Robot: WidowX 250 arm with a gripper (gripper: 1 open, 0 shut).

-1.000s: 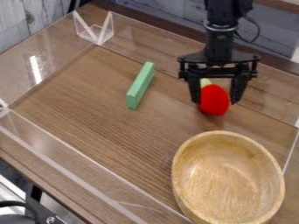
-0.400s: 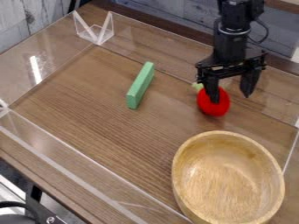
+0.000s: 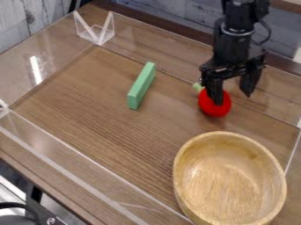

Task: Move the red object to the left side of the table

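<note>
The red object (image 3: 214, 104) is a small round toy fruit resting on the table (image 3: 94, 132) at the right, just beyond the wooden bowl. My gripper (image 3: 231, 84) hangs straight down over it and a little to the right, open, with one dark finger (image 3: 213, 87) over its middle and the other to its right. The left fingertip reaches down over the fruit. Whether it touches the fruit I cannot tell. The fruit's pale green top shows to the left of the fingers.
A long green block (image 3: 143, 84) lies at the table's middle. A wooden bowl (image 3: 230, 180) sits at the front right. Low clear acrylic walls (image 3: 47, 61) edge the table, with a clear stand (image 3: 94, 29) at the back left.
The gripper has shifted slightly to the right and away, and rolled about its vertical axis so one finger is now over the fruit and the other off to its right. The red object has stayed put.
</note>
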